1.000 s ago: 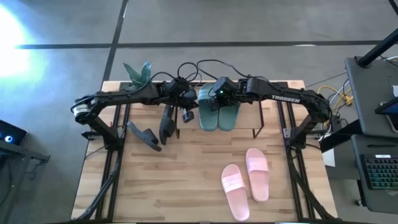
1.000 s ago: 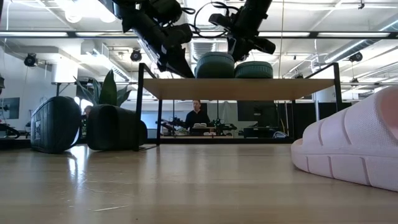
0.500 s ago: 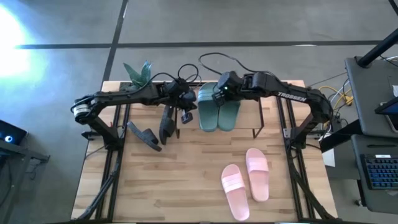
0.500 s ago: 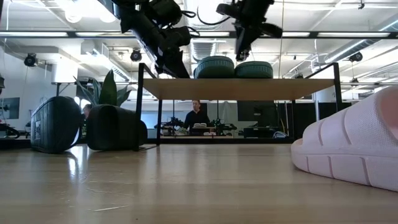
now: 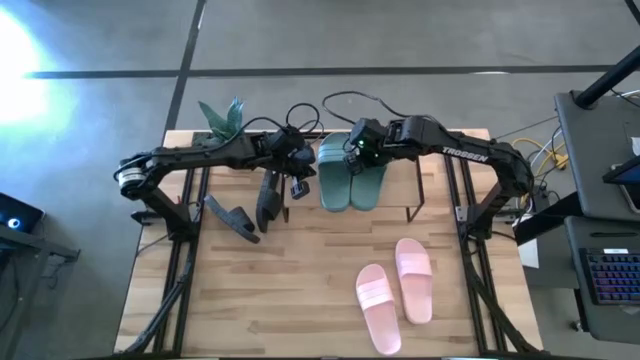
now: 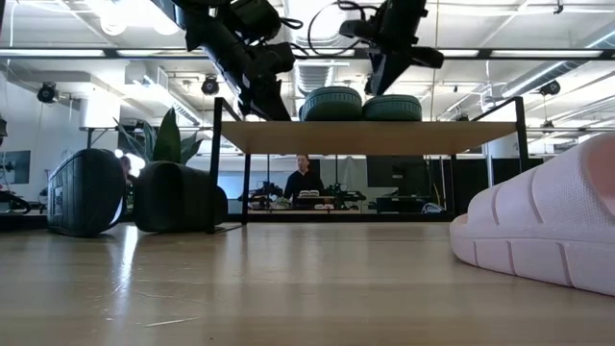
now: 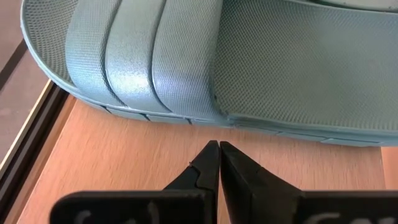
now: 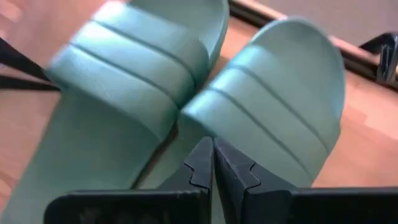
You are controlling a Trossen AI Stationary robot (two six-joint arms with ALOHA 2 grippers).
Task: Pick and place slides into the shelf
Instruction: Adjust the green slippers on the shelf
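While both hover near the green slides [image 5: 351, 172], each hand (left [image 7: 218, 149], right [image 8: 213, 144]) stays pressed together.

Two black arms [image 5: 200, 155] – white TROSSEN lettering (right one), looped cables, pointed dark fingers [image 7: 208, 163].

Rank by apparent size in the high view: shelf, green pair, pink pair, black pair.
1. Shelf, largest.
2. Green pair and pink pair look alike, so unranked.
3. Black pair, smallest looking, though lying on edge and partly under the left arm.
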